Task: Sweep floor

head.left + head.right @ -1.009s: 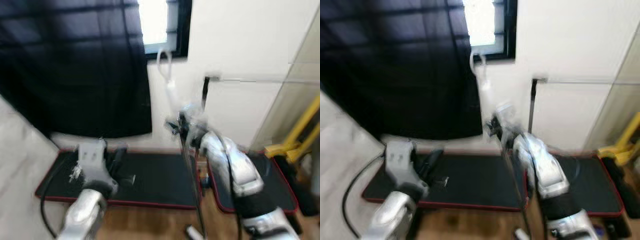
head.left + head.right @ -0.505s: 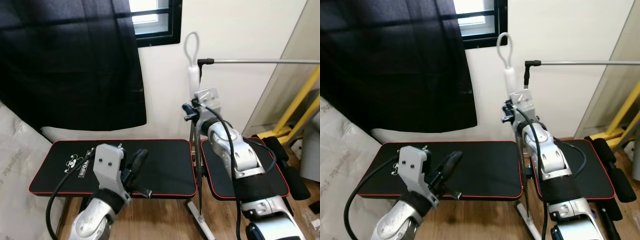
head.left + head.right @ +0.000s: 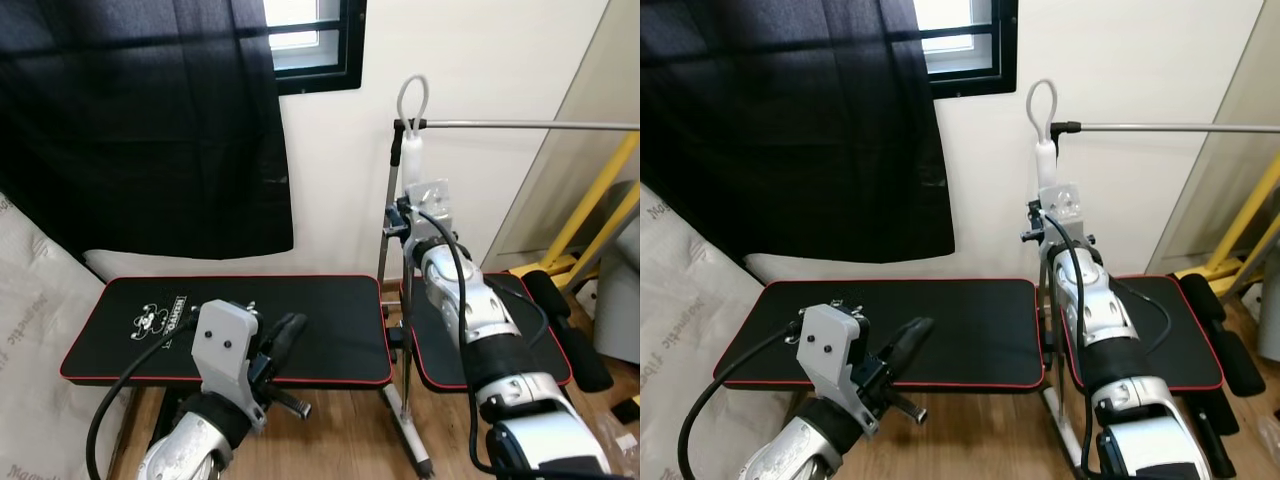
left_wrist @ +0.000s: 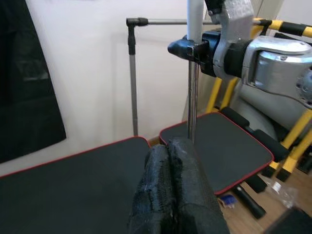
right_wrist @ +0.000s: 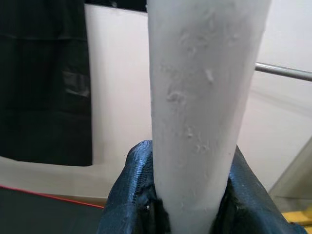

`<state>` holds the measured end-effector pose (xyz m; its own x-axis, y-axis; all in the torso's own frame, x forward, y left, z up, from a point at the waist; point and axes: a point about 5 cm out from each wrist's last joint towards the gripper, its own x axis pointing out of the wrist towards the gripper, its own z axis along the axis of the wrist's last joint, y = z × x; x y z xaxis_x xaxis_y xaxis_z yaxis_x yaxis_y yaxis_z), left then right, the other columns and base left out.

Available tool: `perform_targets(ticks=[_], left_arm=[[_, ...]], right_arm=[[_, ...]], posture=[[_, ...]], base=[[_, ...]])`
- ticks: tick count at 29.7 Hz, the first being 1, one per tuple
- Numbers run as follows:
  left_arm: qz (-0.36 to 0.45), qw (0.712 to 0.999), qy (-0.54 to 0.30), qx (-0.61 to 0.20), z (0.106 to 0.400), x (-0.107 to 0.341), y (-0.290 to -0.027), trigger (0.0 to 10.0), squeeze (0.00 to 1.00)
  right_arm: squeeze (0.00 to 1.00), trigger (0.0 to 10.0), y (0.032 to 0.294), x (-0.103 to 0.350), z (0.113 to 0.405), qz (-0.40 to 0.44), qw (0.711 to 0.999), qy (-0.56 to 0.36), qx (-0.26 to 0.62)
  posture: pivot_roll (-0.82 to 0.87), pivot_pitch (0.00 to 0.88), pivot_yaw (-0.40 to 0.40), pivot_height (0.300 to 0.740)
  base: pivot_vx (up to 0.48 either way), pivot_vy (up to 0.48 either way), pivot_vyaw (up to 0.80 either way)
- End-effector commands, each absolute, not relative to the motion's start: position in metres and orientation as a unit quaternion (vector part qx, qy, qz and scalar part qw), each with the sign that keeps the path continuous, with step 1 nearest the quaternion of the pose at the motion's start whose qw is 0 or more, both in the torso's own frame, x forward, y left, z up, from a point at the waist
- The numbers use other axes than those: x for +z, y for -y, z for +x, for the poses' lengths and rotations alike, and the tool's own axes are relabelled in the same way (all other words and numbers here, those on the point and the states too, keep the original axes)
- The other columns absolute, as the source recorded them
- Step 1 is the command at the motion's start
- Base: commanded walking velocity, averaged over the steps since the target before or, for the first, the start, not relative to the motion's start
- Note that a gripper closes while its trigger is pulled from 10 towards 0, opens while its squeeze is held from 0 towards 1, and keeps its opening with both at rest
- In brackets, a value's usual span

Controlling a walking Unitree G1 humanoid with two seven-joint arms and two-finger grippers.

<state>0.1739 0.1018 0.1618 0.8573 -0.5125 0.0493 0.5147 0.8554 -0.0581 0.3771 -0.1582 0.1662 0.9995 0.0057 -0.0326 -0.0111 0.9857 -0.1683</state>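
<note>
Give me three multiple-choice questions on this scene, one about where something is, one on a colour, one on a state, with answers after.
1. Where is the right gripper?
A. on the floor
B. on the upright white broom handle
C. on the left mat

2. What colour edges the black mats?
A. red
B. yellow
C. white

3. How do the left gripper jaws stand?
A. wide open
B. shut on the handle
C. shut, holding nothing

Answers:
1 B, the right wrist view shows its black fingers on either side of the white handle.
2 A, a thin red line runs round each mat.
3 C, the left wrist view shows both fingers pressed together with nothing between, hovering over the mat.
</note>
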Motion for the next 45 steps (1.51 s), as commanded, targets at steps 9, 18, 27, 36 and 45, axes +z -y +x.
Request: perform_targets(ticks=[9, 18, 27, 36, 45], left_arm=[[-0.032, 0.956, 0.006, -0.291, 0.161, 0.167, -0.098, 10.0, 0.00], [-0.030, 0.955, 0.002, -0.295, 0.148, 0.179, -0.096, 10.0, 0.00], [-0.030, 0.954, -0.003, -0.298, 0.144, 0.182, -0.096, 10.0, 0.00], [-0.024, 0.954, -0.004, -0.298, 0.148, 0.182, -0.096, 10.0, 0.00], [-0.017, 0.954, -0.002, -0.298, 0.159, 0.176, -0.097, 10.0, 0.00]], right_arm=[[0.00, 10.0, 0.163, 0.191, 0.391, -0.064, 0.997, 0.042, -0.031], [0.00, 10.0, 0.167, 0.192, 0.400, -0.101, 0.990, 0.062, -0.072], [1.00, 10.0, 0.156, 0.184, 0.398, -0.134, 0.988, 0.069, -0.039], [1.00, 10.0, 0.157, 0.166, 0.390, -0.122, 0.990, 0.072, 0.004], [1.00, 10.0, 0.172, 0.136, 0.361, -0.093, 0.989, 0.044, 0.102]], posture=[[-0.01, 0.204, -0.001, 0.740], [0.03, 0.288, 0.012, 0.740], [0.04, 0.298, 0.015, 0.740], [0.02, 0.275, 0.012, 0.740], [-0.03, 0.215, 0.010, 0.740]], base=[[0.000, 0.000, 0.00], [0.000, 0.000, 0.00], [0.000, 0.000, 0.00], [0.000, 0.000, 0.00], [0.000, 0.000, 0.00]])
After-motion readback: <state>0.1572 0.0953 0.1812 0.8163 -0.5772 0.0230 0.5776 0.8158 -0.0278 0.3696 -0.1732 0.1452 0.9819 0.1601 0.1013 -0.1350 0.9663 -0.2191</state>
